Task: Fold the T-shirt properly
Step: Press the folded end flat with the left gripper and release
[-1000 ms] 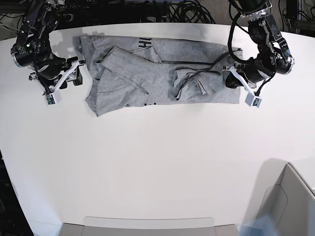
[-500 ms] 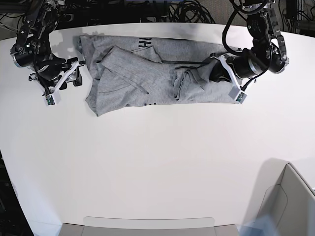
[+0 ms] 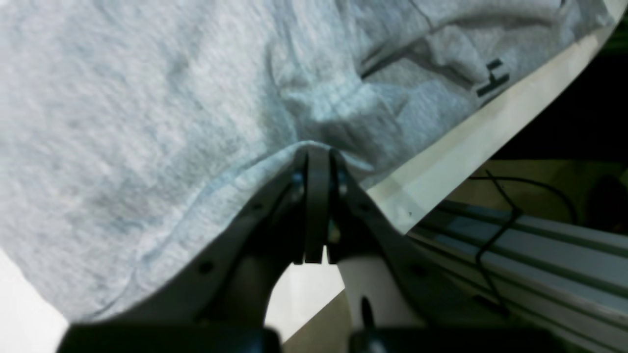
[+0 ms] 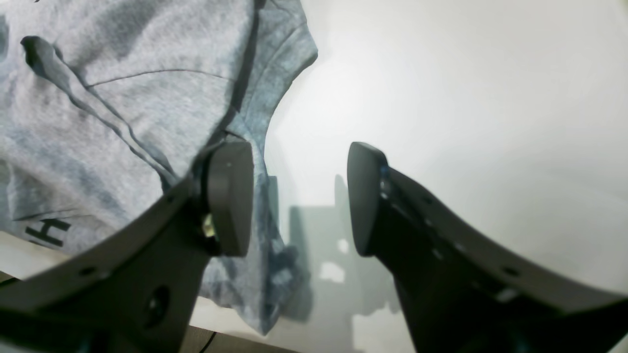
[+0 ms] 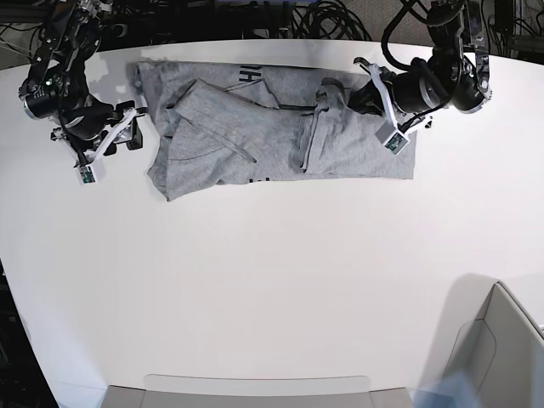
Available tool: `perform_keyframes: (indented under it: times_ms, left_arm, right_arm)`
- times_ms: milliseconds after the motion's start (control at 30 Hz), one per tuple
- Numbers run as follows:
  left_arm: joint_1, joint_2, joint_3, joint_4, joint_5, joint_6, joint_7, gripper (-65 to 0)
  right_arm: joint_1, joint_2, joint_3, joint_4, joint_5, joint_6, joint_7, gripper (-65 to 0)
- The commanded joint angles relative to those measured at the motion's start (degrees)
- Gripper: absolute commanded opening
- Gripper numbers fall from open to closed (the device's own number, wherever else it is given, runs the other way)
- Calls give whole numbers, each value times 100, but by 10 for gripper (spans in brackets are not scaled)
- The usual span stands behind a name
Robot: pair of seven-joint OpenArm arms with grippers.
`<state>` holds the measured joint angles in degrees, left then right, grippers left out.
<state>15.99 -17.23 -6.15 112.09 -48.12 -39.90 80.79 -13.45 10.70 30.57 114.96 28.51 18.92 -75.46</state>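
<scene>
Base view: T-shirt [image 5: 272, 127] lies crumpled along the far edge of the counter [image 5: 272, 280]. Left gripper [image 3: 316, 157] fingers are pinched closed on a raised ridge of the shirt's cloth. Right gripper [image 4: 299, 201] fingers are spread, empty, beside the other end. Risk: thin pinch slips under pull, or unpinned far end drags and bunches the fold.

A robotics lab: black cable bundles [image 5: 331, 21] pile up behind the white table [image 5: 272, 289], and an aluminium rail [image 3: 530, 255] runs just beyond the table's edge.
</scene>
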Motion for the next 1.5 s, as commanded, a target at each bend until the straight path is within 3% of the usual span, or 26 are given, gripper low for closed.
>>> perform_keyframes:
  times_ms: [0,233,500,667,800,933,1200,1400,1467]
  left_arm:
    - [-56,-4,-31,109,-81,-10,-79,-650]
    - [-355,75,259,-277,-45,-10,-251,-650]
    - [120,57,1147,-295,-28,-10,-321,-650]
    - [120,49,1015,-172,-72,-10,-321,-650]
    - [120,66,268,347,-81,-10,-312,-650]
    - [23,75,-136,206,-28,-10,-321,-650]
    - [-126,66,1050,-576,-28,-10,-330,-650]
    - [-126,57,690,-216,-63,-10,-277,-650]
    - [-126,57,479,-181,-72,-10,-260,-650]
  right_arm:
    - [101,60,33,78,63,29,69,-345]
    - [119,60,51,96,63,29,69,-345]
    - [128,60,51,96,63,29,69,-345]
    - [189,60,51,96,63,29,69,-345]
    - [207,77,60,131,63,29,69,-345]
    - [224,86,60,131,98,29,254,-345]
    - [233,86,60,96,98,29,491,-345]
    - [216,95,60,78,107,91,482,-341]
    - [198,95,69,78,107,513,474,-326]
